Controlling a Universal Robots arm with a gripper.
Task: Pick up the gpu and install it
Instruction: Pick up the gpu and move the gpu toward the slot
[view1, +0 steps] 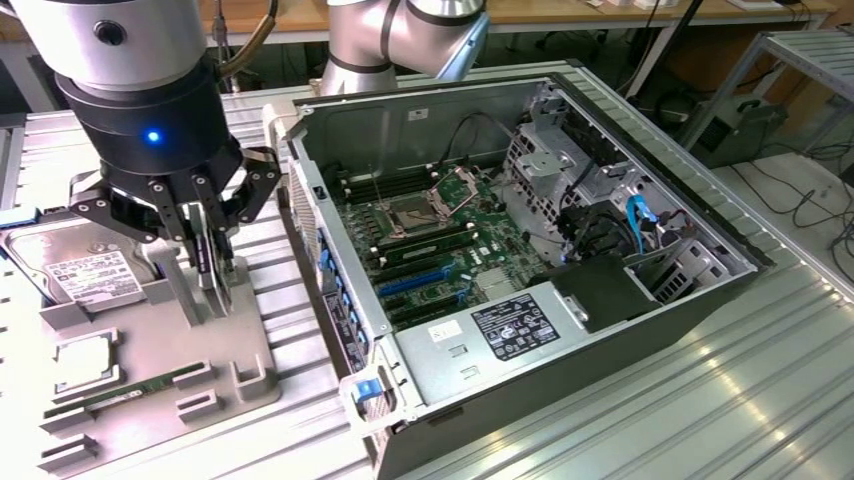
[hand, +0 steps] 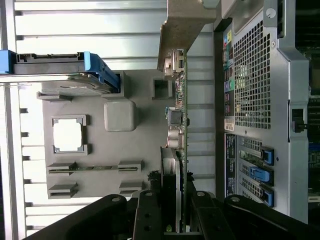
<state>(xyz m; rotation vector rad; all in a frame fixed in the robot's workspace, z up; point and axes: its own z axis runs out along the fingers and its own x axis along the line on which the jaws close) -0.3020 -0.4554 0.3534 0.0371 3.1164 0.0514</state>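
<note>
No wording can be read anywhere. The hard drive (view1: 54, 245), at a corner of the grey holder (view1: 160, 350), carries a white label (view1: 91, 275) whose print is too fine to make out. The power supply (view1: 447, 355), in a corner of the computer case (view1: 400, 120), bears a black label (view1: 514, 328) with white print, also illegible. A dark sticker (hand: 229, 165) on the case's rear panel shows tiny pale lines, unreadable.

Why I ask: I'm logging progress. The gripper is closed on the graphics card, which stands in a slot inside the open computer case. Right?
Not quite. The gripper is closed on the graphics card, but the card stands at the grey tray beside the open computer case, not in a slot inside it. The exterior view shows this.
</note>
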